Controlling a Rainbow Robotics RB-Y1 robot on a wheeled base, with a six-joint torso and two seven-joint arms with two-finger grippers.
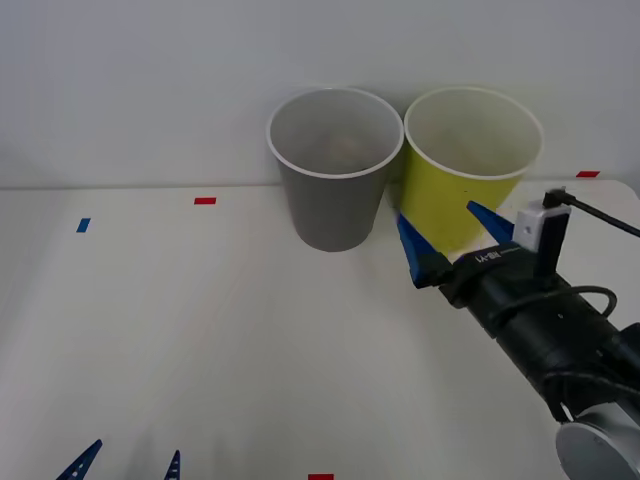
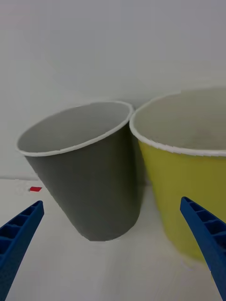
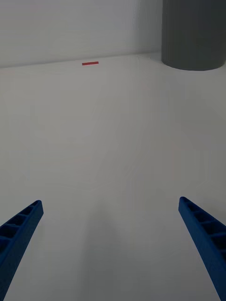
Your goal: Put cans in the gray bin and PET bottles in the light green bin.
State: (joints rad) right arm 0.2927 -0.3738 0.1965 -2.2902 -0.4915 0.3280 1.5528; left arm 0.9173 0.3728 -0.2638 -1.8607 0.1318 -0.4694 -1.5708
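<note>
Bright, even, diffuse light on the white tabletop [image 1: 200, 330]; shadows are faint and soft, a pale one at the gray bin's [image 1: 333, 170] base. No glare. In the right wrist view both bins lean outward, distorted

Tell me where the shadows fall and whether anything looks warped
Front view: soft, even light, faint shadow under the gray bin. Right wrist view: gray bin leans, light green bin bulges, so lens distortion; open right tool sharp. Left wrist view: dim shadow between the left tool fingers.
</note>
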